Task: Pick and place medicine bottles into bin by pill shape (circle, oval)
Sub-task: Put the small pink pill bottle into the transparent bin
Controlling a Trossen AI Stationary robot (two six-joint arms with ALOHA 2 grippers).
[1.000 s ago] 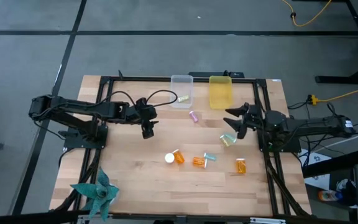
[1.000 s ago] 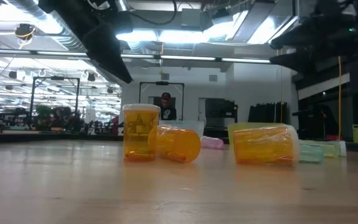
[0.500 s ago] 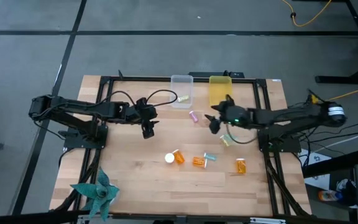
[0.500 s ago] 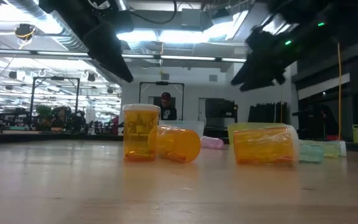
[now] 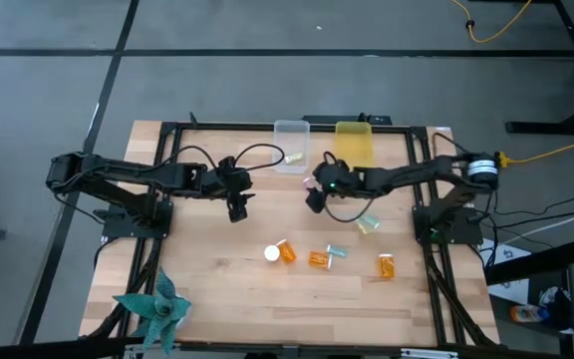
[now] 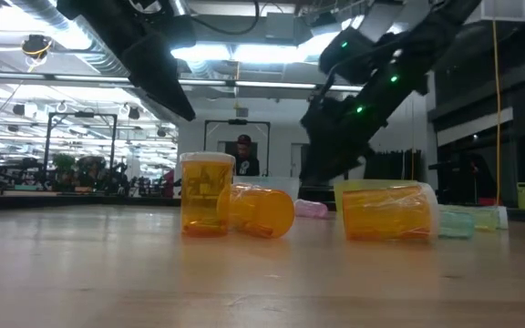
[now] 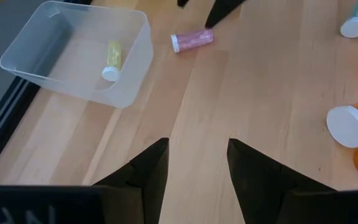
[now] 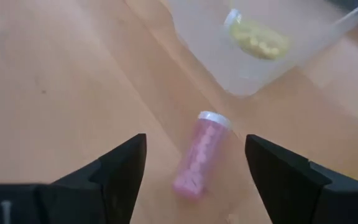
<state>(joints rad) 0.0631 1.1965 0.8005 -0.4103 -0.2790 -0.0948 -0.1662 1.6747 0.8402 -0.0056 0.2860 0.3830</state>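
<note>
A pink vial [image 8: 199,163] lies on its side on the table beside the clear bin [image 5: 291,145]; it also shows in the high view [image 5: 309,183]. My right gripper [image 8: 196,146] hovers open just above it, touching nothing, with one finger on either side; in the high view it is at the table's middle back [image 5: 316,197]. My left gripper [image 5: 237,209] hangs open and empty left of the middle, its fingers showing in the left wrist view [image 7: 194,152]. Four amber bottles [image 5: 285,250] [image 5: 319,259] [image 5: 386,265] lie nearer the front.
The clear bin holds a yellow-green vial [image 5: 292,158]. A yellow bin [image 5: 354,147] stands to its right. A teal vial [image 5: 337,251] and a pale green vial [image 5: 367,224] lie on the table. A teal paper pinwheel [image 5: 155,307] sits at the front left corner.
My right gripper has swung from the table's right side toward the left and down, ending over the pink vial by the clear bin. The bottles and vials have stayed where they were.
</note>
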